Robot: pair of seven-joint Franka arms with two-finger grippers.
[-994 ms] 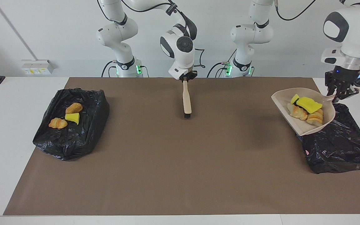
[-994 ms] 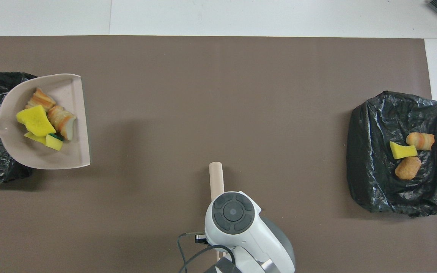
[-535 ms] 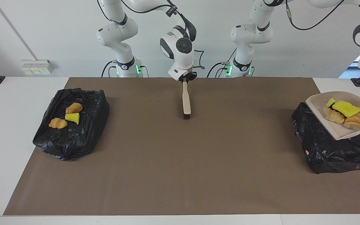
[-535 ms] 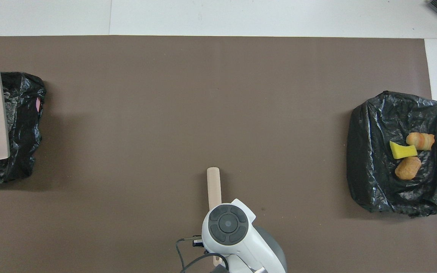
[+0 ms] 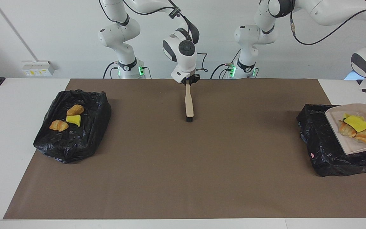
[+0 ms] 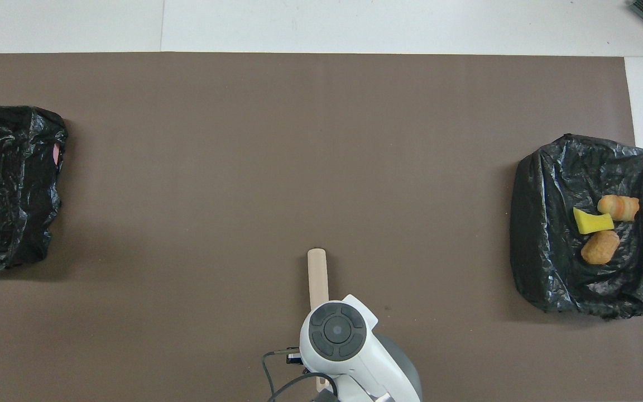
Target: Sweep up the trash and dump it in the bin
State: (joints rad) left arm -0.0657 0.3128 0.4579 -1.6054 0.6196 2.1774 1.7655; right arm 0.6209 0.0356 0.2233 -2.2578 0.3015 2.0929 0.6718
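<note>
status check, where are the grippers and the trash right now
Right gripper shut on brush, mid-mat. Left gripper out of frame, dustpan with trash raised over black bin bag. Nothing dumped yet, path clear.

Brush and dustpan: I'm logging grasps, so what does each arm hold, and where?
The right end effector holds the brush by its handle end. The dustpan is carried over the black bag; its hold is out of view.
</note>
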